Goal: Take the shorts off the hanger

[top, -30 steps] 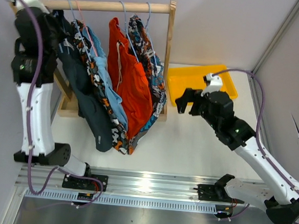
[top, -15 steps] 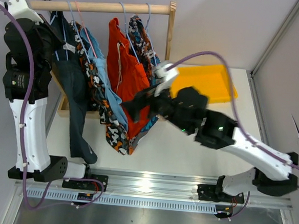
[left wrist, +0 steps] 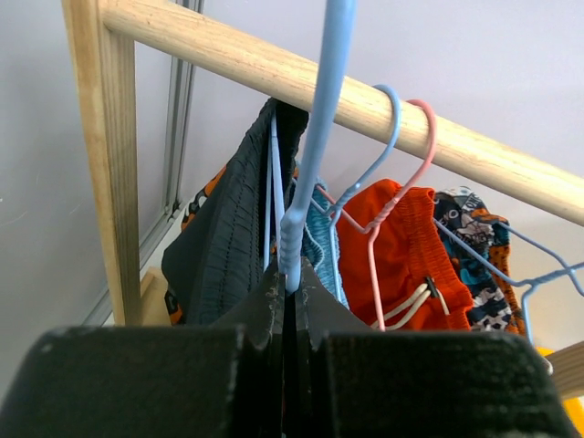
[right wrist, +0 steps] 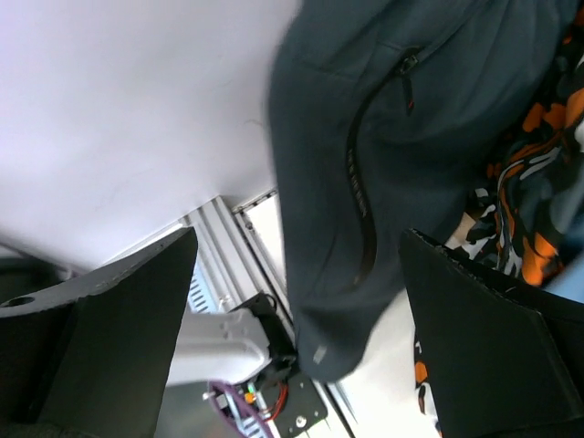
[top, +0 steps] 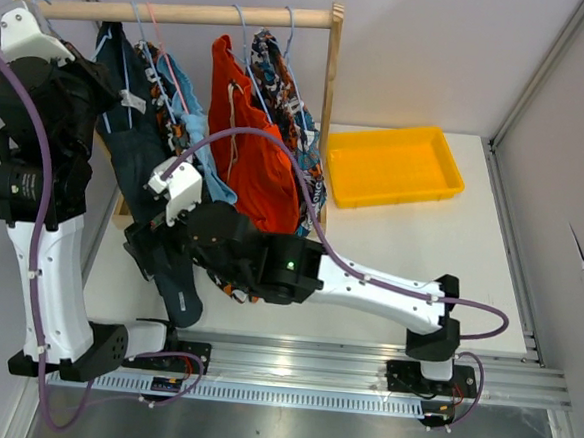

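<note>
The dark navy shorts (top: 141, 153) hang from a blue hanger (left wrist: 315, 137) at the left end of the wooden rail (top: 206, 14). My left gripper (left wrist: 293, 274) is shut on that hanger's neck, high at the left (top: 100, 73). I cannot tell whether its hook rests on the rail. My right gripper (top: 155, 245) stands wide open low on the navy shorts. In the right wrist view the navy leg (right wrist: 365, 182) hangs between the spread fingers (right wrist: 109, 319), not pinched by the right gripper (right wrist: 299, 235). Camouflage (top: 179, 121), light blue (top: 192, 137), orange (top: 252, 146) and printed shorts (top: 293, 129) hang further right.
A yellow tray (top: 453, 175) lies at the back right of the table. The rack's right post (top: 330, 101) stands beside it. My right arm stretches across the table in front of the hanging clothes. Aluminium rails (top: 292, 359) with the arm bases run along the near edge.
My right arm has swung from beside the yellow tray leftward across the table to the navy shorts' lower leg. The left arm has shifted only slightly, and the navy shorts still hang close to the others.
</note>
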You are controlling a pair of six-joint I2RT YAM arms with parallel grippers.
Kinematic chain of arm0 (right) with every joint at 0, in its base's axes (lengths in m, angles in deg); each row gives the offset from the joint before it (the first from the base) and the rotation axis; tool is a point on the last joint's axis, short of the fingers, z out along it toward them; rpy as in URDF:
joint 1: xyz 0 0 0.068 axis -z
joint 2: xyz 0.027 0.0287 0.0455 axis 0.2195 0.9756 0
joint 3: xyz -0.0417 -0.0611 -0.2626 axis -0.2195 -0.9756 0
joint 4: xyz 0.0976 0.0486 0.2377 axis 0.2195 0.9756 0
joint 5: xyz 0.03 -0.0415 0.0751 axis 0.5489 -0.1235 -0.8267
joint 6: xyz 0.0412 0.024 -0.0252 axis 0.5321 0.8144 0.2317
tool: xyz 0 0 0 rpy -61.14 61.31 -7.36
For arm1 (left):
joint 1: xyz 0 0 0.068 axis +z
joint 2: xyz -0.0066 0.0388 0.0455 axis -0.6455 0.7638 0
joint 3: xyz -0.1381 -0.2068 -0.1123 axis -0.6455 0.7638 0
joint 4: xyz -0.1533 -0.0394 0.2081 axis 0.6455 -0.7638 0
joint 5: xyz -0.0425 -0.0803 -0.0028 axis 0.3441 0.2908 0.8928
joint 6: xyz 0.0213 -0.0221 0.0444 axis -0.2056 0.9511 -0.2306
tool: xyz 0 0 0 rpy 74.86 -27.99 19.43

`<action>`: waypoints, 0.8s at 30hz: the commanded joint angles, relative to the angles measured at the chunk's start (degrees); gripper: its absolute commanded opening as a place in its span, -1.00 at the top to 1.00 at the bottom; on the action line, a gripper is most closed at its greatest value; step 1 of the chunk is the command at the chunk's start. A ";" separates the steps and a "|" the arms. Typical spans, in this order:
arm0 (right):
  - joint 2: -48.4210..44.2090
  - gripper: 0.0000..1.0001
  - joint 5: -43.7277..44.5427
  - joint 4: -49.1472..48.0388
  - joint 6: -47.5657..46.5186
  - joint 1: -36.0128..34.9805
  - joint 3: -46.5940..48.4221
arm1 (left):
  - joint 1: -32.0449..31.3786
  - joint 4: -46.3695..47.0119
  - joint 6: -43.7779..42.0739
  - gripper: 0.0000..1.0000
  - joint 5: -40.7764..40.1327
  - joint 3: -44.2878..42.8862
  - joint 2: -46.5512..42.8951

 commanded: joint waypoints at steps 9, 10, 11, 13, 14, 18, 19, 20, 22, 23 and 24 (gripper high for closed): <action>6.08 0.35 1.14 -10.99 0.43 3.04 1.84 | 0.62 4.01 3.57 1.00 2.85 3.64 -4.35; 5.82 0.55 0.88 -11.34 0.25 3.04 1.14 | 0.62 3.92 3.75 1.00 2.94 3.64 -4.53; 5.47 0.79 0.70 -11.44 0.16 2.86 -0.70 | 0.62 4.01 3.93 1.00 3.11 3.56 -4.62; 3.28 1.00 1.66 -12.48 0.07 1.81 -3.34 | 0.62 3.84 4.10 1.00 2.77 3.64 -4.71; 2.23 1.00 2.45 -12.93 -0.19 1.11 -6.75 | 0.62 2.88 4.19 1.00 1.11 3.56 -4.18; -5.84 1.00 7.80 -14.60 -1.68 -4.24 -16.41 | 0.62 2.60 2.53 1.00 -2.67 2.41 -3.56; -7.00 1.00 10.34 -14.08 -1.86 -7.22 -17.93 | 0.62 3.04 2.00 1.00 -3.38 2.59 -3.48; -8.14 1.00 11.93 -13.90 -1.95 -8.90 -19.42 | 0.62 3.39 1.13 1.00 -4.35 2.33 -3.30; -10.86 1.00 16.23 -13.64 -0.38 -13.55 -24.41 | 0.62 3.40 0.24 1.00 -7.16 1.28 -1.99; -11.40 1.00 17.13 -13.46 0.59 -14.88 -26.01 | 0.62 3.31 -0.28 1.00 -7.95 0.05 -1.37; -12.02 1.00 17.92 -13.11 1.73 -15.94 -27.33 | 0.62 3.22 -0.64 1.00 -8.92 -0.48 -0.76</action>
